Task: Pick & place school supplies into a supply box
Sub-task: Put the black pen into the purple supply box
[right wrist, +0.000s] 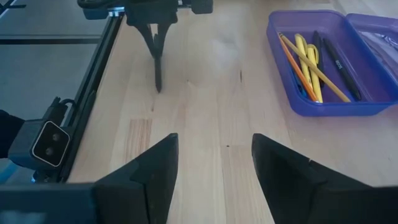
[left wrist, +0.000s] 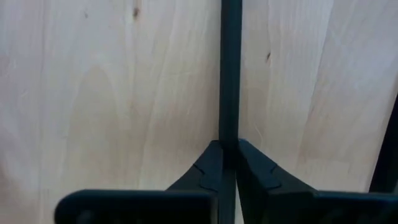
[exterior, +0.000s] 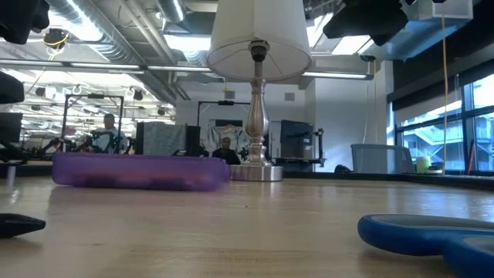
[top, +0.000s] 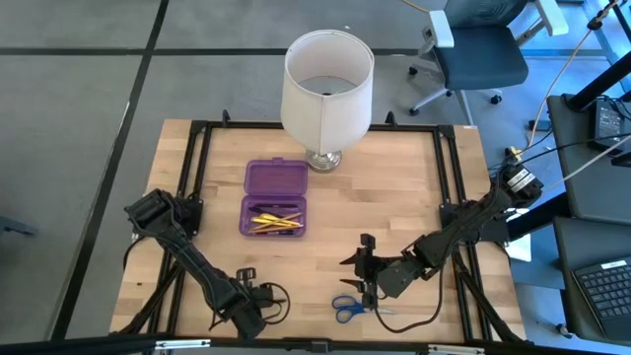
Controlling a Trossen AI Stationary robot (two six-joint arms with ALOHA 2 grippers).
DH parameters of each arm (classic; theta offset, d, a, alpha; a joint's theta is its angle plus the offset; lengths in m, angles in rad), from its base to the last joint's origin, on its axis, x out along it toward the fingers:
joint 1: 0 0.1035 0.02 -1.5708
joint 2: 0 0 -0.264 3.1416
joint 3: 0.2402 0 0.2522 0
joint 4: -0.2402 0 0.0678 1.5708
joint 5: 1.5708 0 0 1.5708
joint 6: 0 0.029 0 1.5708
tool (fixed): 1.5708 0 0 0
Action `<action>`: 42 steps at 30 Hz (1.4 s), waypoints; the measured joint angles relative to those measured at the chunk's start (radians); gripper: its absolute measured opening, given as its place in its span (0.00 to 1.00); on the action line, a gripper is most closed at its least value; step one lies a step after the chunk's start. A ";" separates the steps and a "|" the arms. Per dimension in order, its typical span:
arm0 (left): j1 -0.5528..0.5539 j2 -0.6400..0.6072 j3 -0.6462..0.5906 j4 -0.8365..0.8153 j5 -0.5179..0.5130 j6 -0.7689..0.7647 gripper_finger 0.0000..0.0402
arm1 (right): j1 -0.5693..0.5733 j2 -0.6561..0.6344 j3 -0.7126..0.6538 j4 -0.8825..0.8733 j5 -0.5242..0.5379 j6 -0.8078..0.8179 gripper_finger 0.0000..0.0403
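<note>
The purple supply box (top: 245,215) (right wrist: 323,107) (exterior: 139,171) lies open mid-table, its lid (top: 275,177) folded back toward the lamp. Yellow and orange pencils (right wrist: 306,59) and black pens lie in its tray. The blue-handled scissors (top: 345,309) (exterior: 432,232) lie flat near the table's near edge. My right gripper (top: 361,268) (right wrist: 214,168) is open just on the far side of the scissors, touching nothing. My left gripper (top: 254,296) (right wrist: 155,37) is low at the near-left and shut on a thin black pen (left wrist: 231,74) (right wrist: 157,74). My left gripper pinches the thin black pen between its two fingers (left wrist: 205,171). The pen lies along the fingers and sticks out well past their tips (left wrist: 231,124) toward the table's right. Whether its free end (right wrist: 157,89) touches the wood, I cannot tell.
A white-shaded lamp (top: 326,89) on a metal base (exterior: 257,171) stands just beyond the box. Black frame rails (top: 197,177) run along the table's sides. Cables (top: 274,301) loop by the left gripper. Bare wood (top: 394,197) lies between the box and the right rail.
</note>
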 joint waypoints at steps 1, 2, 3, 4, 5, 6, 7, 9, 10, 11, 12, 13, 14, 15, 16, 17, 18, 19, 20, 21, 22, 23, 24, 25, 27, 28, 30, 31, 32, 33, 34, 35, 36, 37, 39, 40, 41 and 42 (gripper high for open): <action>0.000 -0.006 -0.001 0.000 0.001 0.000 0.03 | 0.000 0.000 0.000 0.000 0.000 0.000 0.52; 0.000 -0.011 -0.002 -0.001 0.001 0.001 0.04 | 0.000 0.000 0.000 0.000 0.000 0.000 0.52; 0.001 -0.020 -0.004 -0.009 0.002 0.003 0.04 | 0.000 0.000 0.000 0.000 0.000 0.000 0.52; 0.002 -0.030 -0.005 -0.024 0.001 0.006 0.05 | 0.000 0.000 0.000 0.000 0.000 0.000 0.52; 0.005 -0.046 -0.005 -0.028 0.002 0.012 0.06 | 0.000 0.000 0.000 0.000 0.000 0.000 0.52; 0.008 -0.061 0.003 -0.040 0.001 0.016 0.06 | 0.000 0.000 0.000 0.000 -0.001 0.000 0.52; 0.012 -0.078 0.013 -0.067 -0.002 0.016 0.06 | 0.000 0.000 0.000 0.000 -0.001 0.000 0.52; 0.026 -0.109 0.028 -0.141 -0.024 0.022 0.06 | 0.000 0.000 0.000 0.000 -0.001 0.000 0.52; 0.035 -0.121 0.034 -0.173 -0.040 0.035 0.05 | 0.000 0.000 0.000 0.000 -0.001 0.000 0.52; 0.044 -0.137 0.040 -0.201 -0.058 0.051 0.05 | 0.000 0.000 0.000 0.000 -0.001 0.000 0.52; 0.054 -0.155 0.047 -0.232 -0.081 0.070 0.05 | 0.000 0.000 0.000 0.000 -0.001 0.000 0.52; 0.066 -0.174 0.053 -0.261 -0.104 0.091 0.05 | 0.000 0.000 0.000 0.000 -0.001 0.000 0.52; 0.080 -0.191 0.057 -0.286 -0.129 0.115 0.06 | 0.000 0.000 0.000 0.000 -0.001 0.000 0.52; 0.096 -0.205 0.059 -0.310 -0.156 0.139 0.06 | 0.000 0.000 0.000 0.000 -0.001 0.000 0.52; 0.112 -0.218 0.059 -0.335 -0.185 0.165 0.06 | 0.000 0.000 0.000 0.000 -0.001 0.000 0.52; 0.131 -0.231 0.059 -0.359 -0.216 0.192 0.06 | 0.000 0.000 0.000 0.000 -0.001 0.003 0.52; 0.150 -0.244 0.059 -0.378 -0.248 0.218 0.06 | 0.000 0.000 0.000 0.000 -0.001 0.007 0.52; 0.170 -0.255 0.060 -0.399 -0.282 0.242 0.06 | 0.000 0.000 0.000 0.000 -0.001 0.022 0.52; 0.192 -0.261 0.060 -0.421 -0.314 0.264 0.06 | 0.000 0.000 0.000 0.000 -0.001 0.036 0.52; 0.215 -0.263 0.060 -0.440 -0.342 0.284 0.06 | 0.000 0.000 0.000 0.000 -0.001 0.054 0.52; 0.239 -0.263 0.060 -0.450 -0.365 0.307 0.06 | 0.000 0.000 0.000 0.000 -0.001 0.069 0.52; 0.264 -0.262 0.060 -0.454 -0.379 0.332 0.06 | 0.000 0.000 0.000 0.000 -0.001 0.080 0.52; 0.289 -0.262 0.060 -0.456 -0.382 0.357 0.06 | 0.000 0.000 0.000 0.000 -0.001 0.081 0.52; 0.315 -0.259 0.060 -0.454 -0.382 0.384 0.06 | 0.000 0.000 0.000 0.000 -0.001 0.081 0.52; 0.363 -0.250 0.054 -0.450 -0.381 0.431 0.06 | 0.000 0.000 0.000 0.000 -0.001 0.079 0.52; 0.386 -0.249 0.043 -0.444 -0.380 0.450 0.06 | 0.000 0.000 0.000 0.000 -0.001 0.080 0.52; 0.430 -0.250 0.007 -0.425 -0.378 0.478 0.06 | 0.000 0.000 0.000 -0.001 -0.001 0.080 0.52; 0.452 -0.251 -0.014 -0.413 -0.368 0.489 0.07 | 0.000 0.000 0.000 -0.002 -0.001 0.080 0.52; 0.470 -0.252 -0.037 -0.404 -0.347 0.496 0.07 | 0.000 0.000 0.000 -0.002 -0.003 0.080 0.52; 0.487 -0.256 -0.059 -0.390 -0.320 0.507 0.07 | 0.000 0.000 0.000 -0.003 -0.009 0.082 0.52; 0.501 -0.257 -0.077 -0.370 -0.292 0.520 0.07 | 0.000 0.000 0.000 -0.004 -0.016 0.084 0.52; 0.513 -0.257 -0.094 -0.350 -0.266 0.535 0.07 | 0.000 0.000 0.000 -0.005 -0.025 0.088 0.52; 0.524 -0.257 -0.107 -0.337 -0.244 0.548 0.07 | 0.000 0.000 0.000 -0.005 -0.029 0.098 0.52; 0.534 -0.257 -0.117 -0.321 -0.230 0.560 0.07 | 0.000 0.000 0.000 -0.006 -0.030 0.104 0.52; 0.559 -0.257 -0.136 -0.244 -0.186 0.592 0.07 | 0.000 0.000 0.000 -0.010 -0.031 0.105 0.52; 0.574 -0.257 -0.146 -0.211 -0.158 0.607 0.07 | 0.000 0.000 0.000 -0.010 -0.031 0.105 0.52; 0.587 -0.257 -0.152 -0.193 -0.129 0.624 0.07 | 0.000 0.000 0.000 -0.009 -0.031 0.105 0.52; 0.600 -0.257 -0.155 -0.180 -0.103 0.641 0.07 | 0.000 -0.001 0.000 -0.008 -0.031 0.105 0.52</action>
